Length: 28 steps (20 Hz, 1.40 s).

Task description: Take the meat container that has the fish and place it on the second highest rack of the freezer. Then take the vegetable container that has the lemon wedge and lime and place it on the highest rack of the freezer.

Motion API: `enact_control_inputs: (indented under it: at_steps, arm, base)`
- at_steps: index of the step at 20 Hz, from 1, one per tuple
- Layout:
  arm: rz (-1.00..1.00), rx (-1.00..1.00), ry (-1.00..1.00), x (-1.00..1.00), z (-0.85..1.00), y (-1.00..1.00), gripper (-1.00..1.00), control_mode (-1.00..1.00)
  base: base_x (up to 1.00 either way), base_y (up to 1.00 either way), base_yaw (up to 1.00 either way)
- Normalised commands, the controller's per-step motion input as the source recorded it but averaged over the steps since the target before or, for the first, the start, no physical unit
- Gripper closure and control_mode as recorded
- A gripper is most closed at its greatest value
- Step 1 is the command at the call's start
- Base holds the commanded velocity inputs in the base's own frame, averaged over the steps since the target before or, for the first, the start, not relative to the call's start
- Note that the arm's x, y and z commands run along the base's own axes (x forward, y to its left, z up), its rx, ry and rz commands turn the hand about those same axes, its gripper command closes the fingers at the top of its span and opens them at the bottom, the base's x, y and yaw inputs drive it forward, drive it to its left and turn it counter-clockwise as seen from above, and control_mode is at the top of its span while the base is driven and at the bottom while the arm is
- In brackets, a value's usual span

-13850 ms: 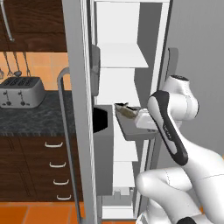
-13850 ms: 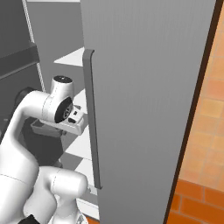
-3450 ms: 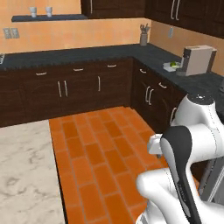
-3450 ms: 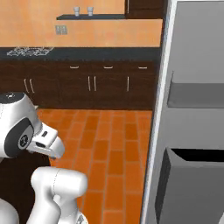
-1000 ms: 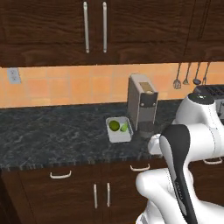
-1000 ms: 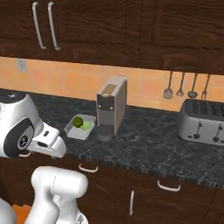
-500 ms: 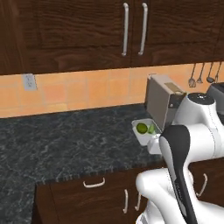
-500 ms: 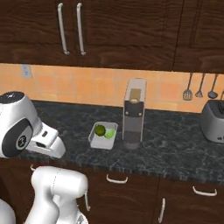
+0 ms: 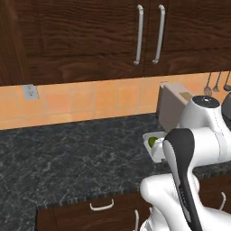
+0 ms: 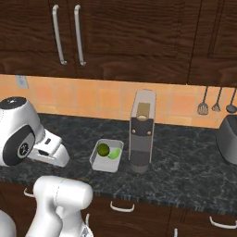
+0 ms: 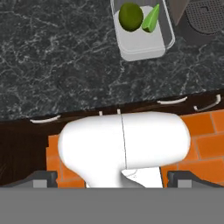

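Vegetable container sits on the dark stone surface, just left of the coffee machine.
You have driven on since half a second ago, so both base views have slid sideways and the container now lies closer under the arm. It is a shallow pale tray holding a round lime touching a green wedge. Your gripper's finger tips show only at the corners of the hand view; you cannot tell its opening.
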Motion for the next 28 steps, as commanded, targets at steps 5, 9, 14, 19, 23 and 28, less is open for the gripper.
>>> enact_control_inputs:
  at_steps: [5, 9, 14, 19, 23, 28]
  arm:
    - [-0.02, 0.02, 0.01, 0.11, -0.04, -0.11, -1.0, -1.0]
    - [-0.45, 0.02, 0.0, 0.59, -0.13, -0.62, -1.0, -1.0]
    - [-0.49, 0.08, 0.0, 0.49, -0.16, -0.52, -1.0, -1.0]
    - [-0.38, 0.16, 0.01, 0.76, -0.45, -0.59, -1.0, -1.0]
    - [-0.31, 0.12, 0.08, 0.92, -0.51, -0.39, -1.0, -1.0]
    - [-0.18, 0.06, 0.08, 0.8, -0.52, 0.0, -1.0, -1.0]
  base:
    - [0.01, -0.02, 0.0]
    - [0.0, 0.0, 0.0]
    - [0.0, 0.0, 0.0]
    - [0.0, 0.0, 0.0]
    - [0.0, 0.0, 0.0]
    - [0.0, 0.0, 0.0]
